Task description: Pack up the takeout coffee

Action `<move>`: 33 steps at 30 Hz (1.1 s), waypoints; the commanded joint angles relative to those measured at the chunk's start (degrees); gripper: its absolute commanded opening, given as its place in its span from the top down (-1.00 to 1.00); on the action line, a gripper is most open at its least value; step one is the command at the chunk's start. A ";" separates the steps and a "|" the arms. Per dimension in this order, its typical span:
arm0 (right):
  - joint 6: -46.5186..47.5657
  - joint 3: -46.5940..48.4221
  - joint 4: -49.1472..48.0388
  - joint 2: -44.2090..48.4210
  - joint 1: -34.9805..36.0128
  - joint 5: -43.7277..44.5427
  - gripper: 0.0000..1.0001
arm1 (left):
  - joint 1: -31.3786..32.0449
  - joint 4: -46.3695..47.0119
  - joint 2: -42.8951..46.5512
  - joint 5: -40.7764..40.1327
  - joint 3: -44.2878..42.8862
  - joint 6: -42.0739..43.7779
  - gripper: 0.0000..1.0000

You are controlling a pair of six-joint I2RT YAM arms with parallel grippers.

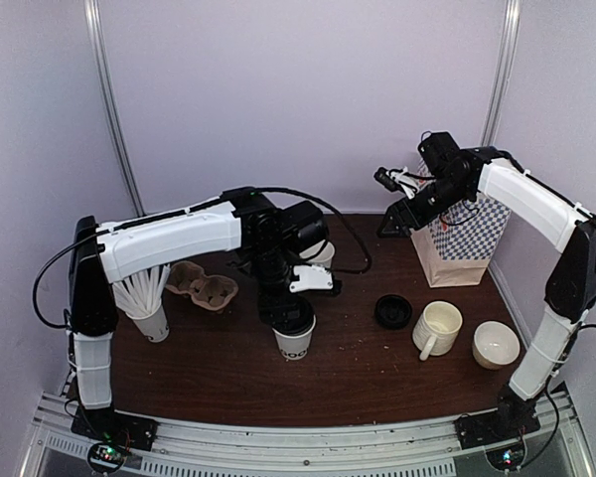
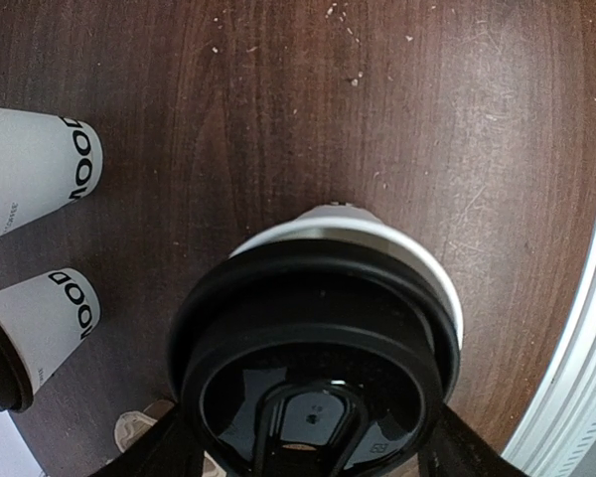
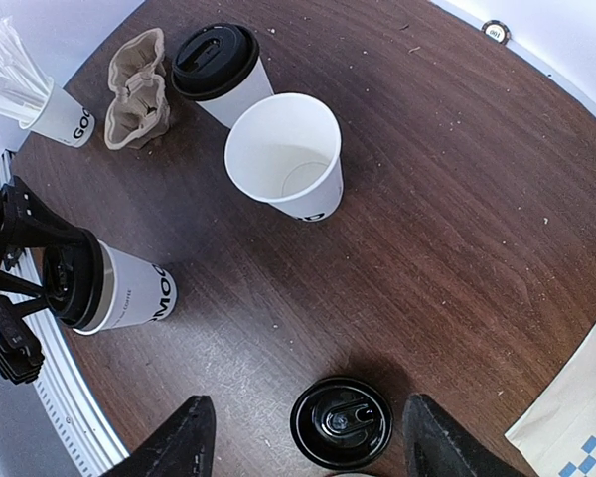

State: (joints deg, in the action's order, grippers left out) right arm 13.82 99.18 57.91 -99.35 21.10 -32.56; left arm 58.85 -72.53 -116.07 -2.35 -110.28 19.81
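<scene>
A white "MOO" cup (image 1: 295, 343) stands at the table's front centre with a black lid (image 2: 313, 368) sitting slightly askew on its rim. My left gripper (image 1: 288, 303) reaches down over it, and its dark fingers (image 2: 144, 457) press both sides of the lid. The right wrist view shows the same cup (image 3: 129, 293). Behind it stand an open MOO cup (image 3: 286, 154) and a lidded one (image 3: 219, 70). A loose black lid (image 3: 341, 422) lies on the table. My right gripper (image 3: 309, 402) hangs open high above that lid, holding nothing.
A checked paper bag (image 1: 459, 238) stands at the back right under the right arm. A cream mug (image 1: 435, 328) and a white bowl (image 1: 496, 344) sit front right. A cup of straws (image 1: 151, 318) and a cardboard carrier (image 1: 204, 286) are at the left.
</scene>
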 commanded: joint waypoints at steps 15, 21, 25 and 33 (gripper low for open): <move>1.38 -0.25 1.28 -1.39 0.52 -1.32 -0.36 | -0.86 -0.55 -2.52 4.02 -1.85 -0.74 -0.41; 1.45 -0.23 1.41 -1.46 0.60 -1.43 -0.36 | -0.96 -0.59 -2.46 3.58 -2.31 -1.14 -0.55; 1.56 -0.22 1.60 -1.10 0.61 -1.33 -0.36 | -0.93 -0.47 -0.78 3.33 -2.27 -1.13 -0.65; 1.86 -0.22 1.93 -1.10 0.65 -0.84 -0.36 | -0.96 0.73 3.05 3.43 -0.49 -0.96 -0.95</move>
State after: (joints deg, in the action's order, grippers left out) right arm 15.09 99.09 58.98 -100.31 21.41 -33.39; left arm 58.22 -72.93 -116.92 0.67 -111.11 18.90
